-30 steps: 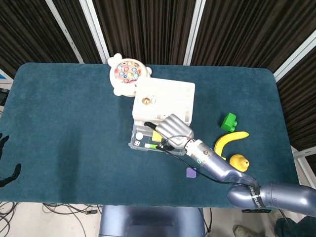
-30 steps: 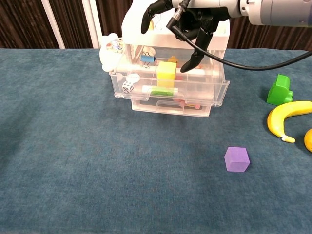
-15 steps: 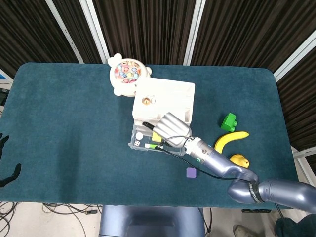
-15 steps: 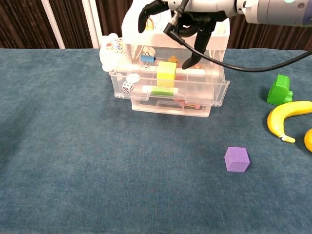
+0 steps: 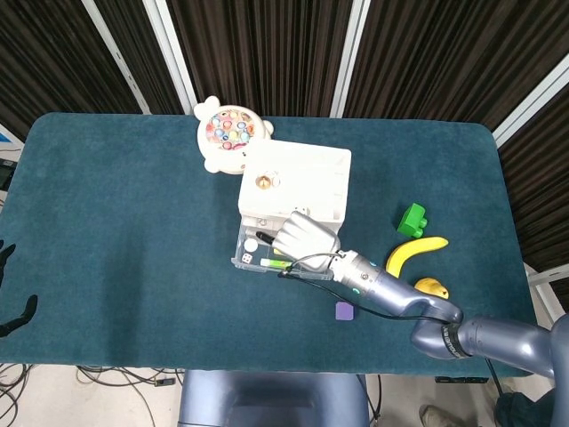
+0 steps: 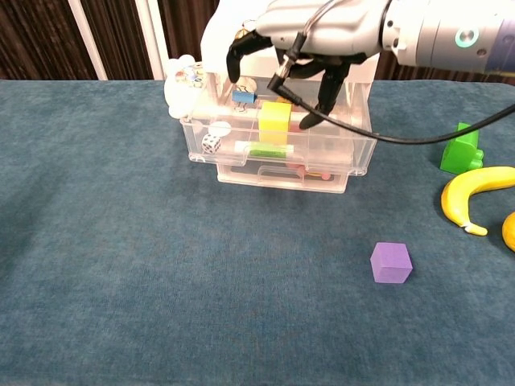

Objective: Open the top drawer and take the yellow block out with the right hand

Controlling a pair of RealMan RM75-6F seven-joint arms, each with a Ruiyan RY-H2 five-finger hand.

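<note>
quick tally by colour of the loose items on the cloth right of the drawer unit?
Green: 1, green block
Yellow: 2, banana, yellow fruit beside it
Purple: 1, purple cube
Total: 4

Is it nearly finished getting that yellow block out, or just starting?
About halfway. The top drawer already stands pulled open. The right hand hovers above it, fingers spread over the yellow block but not gripping it. The block sits inside, so grasping and lifting it out remain.
</note>
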